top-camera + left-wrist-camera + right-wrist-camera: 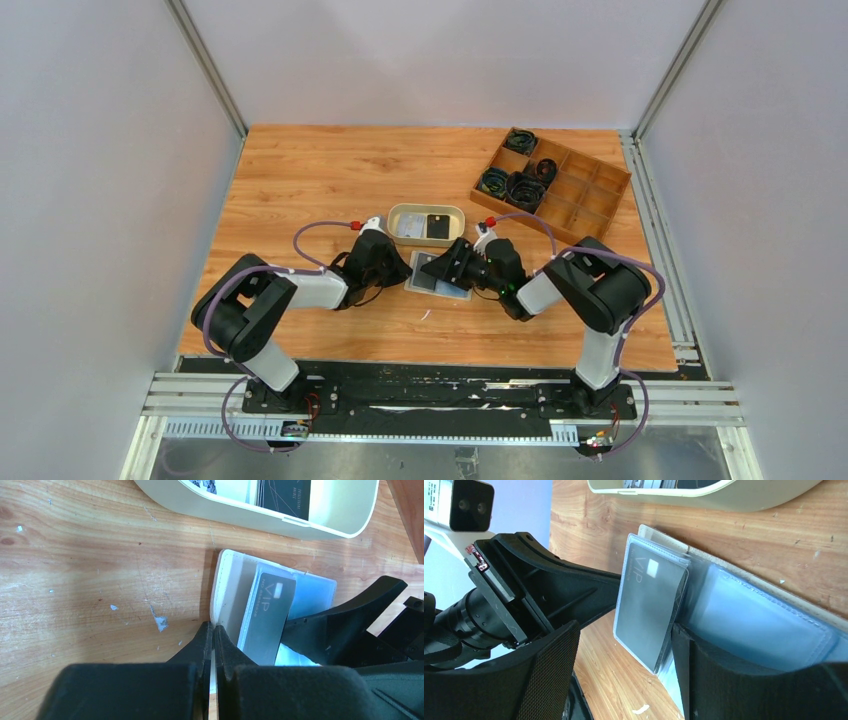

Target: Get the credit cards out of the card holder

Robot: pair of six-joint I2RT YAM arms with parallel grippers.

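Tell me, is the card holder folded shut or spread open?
Spread open. The card holder lies on the table with its inside facing up: clear pockets and a dark card marked VIP show.

Pale walls (100, 150) enclose a wooden table (300, 180) edged by aluminium rails (190, 405).

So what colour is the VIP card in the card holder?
Dark grey VIP card with pale lettering, clearest in the left wrist view.

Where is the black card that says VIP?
In the left wrist view the VIP card is right of centre, tucked in a clear sleeve of the open card holder, which lies just below the beige dish.
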